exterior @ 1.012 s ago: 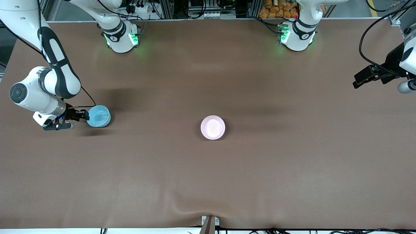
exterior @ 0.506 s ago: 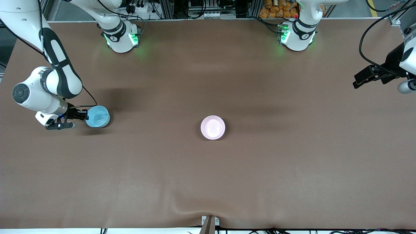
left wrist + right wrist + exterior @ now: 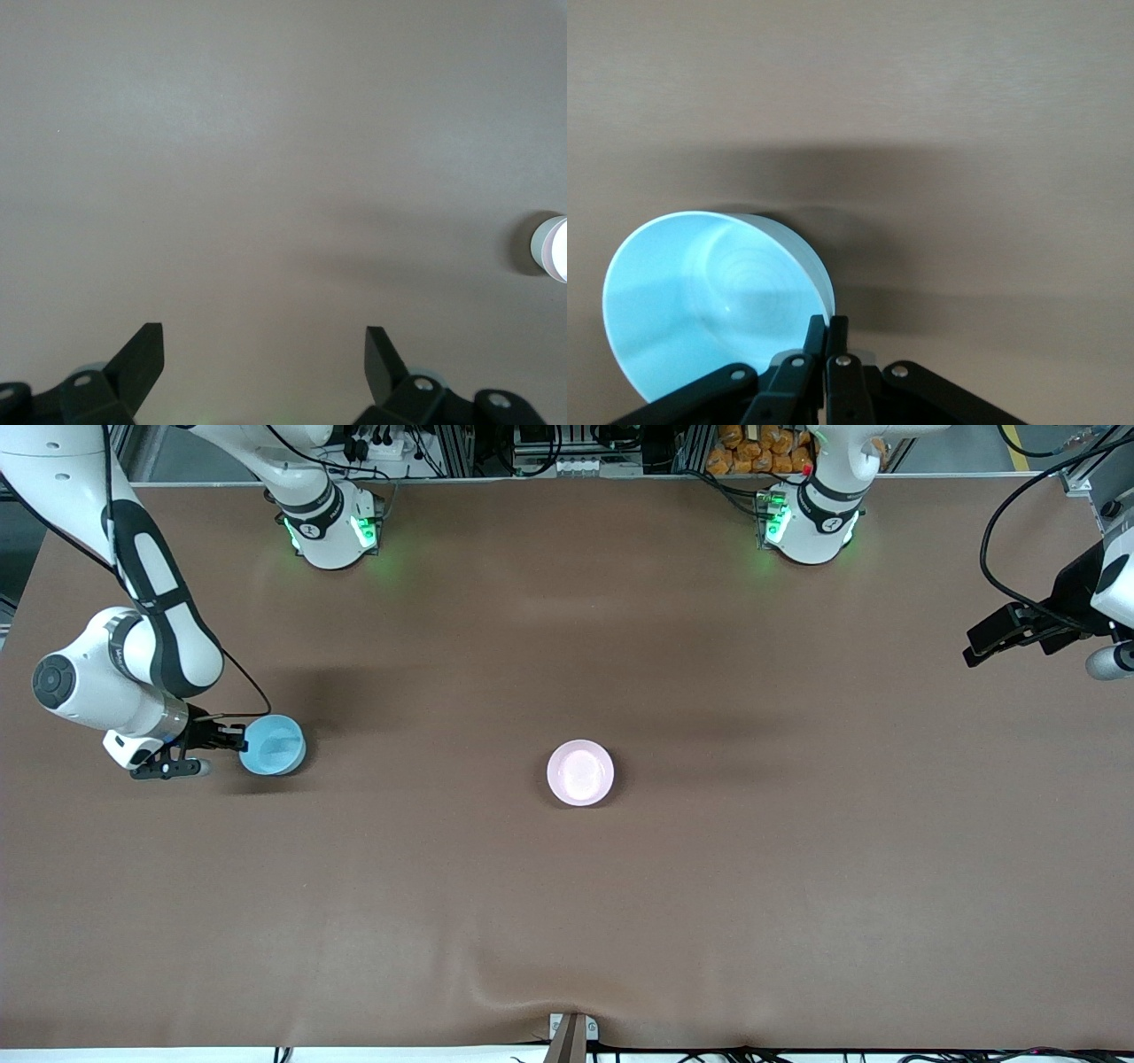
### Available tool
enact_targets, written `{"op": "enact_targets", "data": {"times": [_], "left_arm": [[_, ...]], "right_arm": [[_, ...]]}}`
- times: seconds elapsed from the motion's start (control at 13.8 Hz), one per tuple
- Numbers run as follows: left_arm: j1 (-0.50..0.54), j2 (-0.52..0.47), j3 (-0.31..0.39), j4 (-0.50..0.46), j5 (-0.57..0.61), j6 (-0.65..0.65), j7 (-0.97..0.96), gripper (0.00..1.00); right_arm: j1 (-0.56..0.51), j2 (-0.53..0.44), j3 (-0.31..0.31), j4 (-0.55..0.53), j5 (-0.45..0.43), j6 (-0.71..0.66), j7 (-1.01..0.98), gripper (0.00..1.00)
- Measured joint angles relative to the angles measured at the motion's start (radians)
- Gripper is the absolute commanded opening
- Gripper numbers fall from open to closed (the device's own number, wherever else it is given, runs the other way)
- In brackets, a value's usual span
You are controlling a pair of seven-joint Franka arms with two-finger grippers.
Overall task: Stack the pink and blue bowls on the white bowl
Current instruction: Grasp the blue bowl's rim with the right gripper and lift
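Toward the right arm's end from the pink bowl (image 3: 580, 772), my right gripper (image 3: 237, 738) has just pinched the blue bowl (image 3: 274, 744) rim, fingers fully together; lift comes next, I judge; left gripper (image 3: 264, 354) waits, spread wide, empty.

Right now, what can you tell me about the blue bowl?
The blue bowl is small, round and light sky blue, looks like smooth plastic, with faint rings inside its bottom. It is empty and upright, its opening facing up. It is at the right arm's end of the brown table. The right tool is shut on its rim. Nothing else touches it.
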Motion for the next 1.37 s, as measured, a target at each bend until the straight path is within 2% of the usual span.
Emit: {"op": "enact_targets", "data": {"times": [0.22, 0.43, 0.87, 1.37], "left_arm": [[0.000, 0.000, 0.000, 0.000, -0.010, 0.000, 0.000, 1.00], [-0.001, 0.000, 0.000, 0.000, -0.011, 0.000, 0.000, 1.00], [-0.003, 0.000, 0.001, -0.001, -0.011, 0.000, 0.000, 1.00], [-0.004, 0.000, 0.002, -0.002, -0.011, 0.000, 0.000, 1.00]], "right_arm": [[0.015, -0.008, 0.003, 0.118, 0.043, -0.200, 0.044, 0.00], [0.086, -0.026, 0.013, 0.233, 0.050, -0.325, 0.238, 0.00], [0.278, -0.015, 0.125, 0.405, 0.054, -0.338, 0.757, 0.00], [0.502, 0.161, 0.135, 0.643, 0.055, -0.336, 1.231, 0.00]]}}
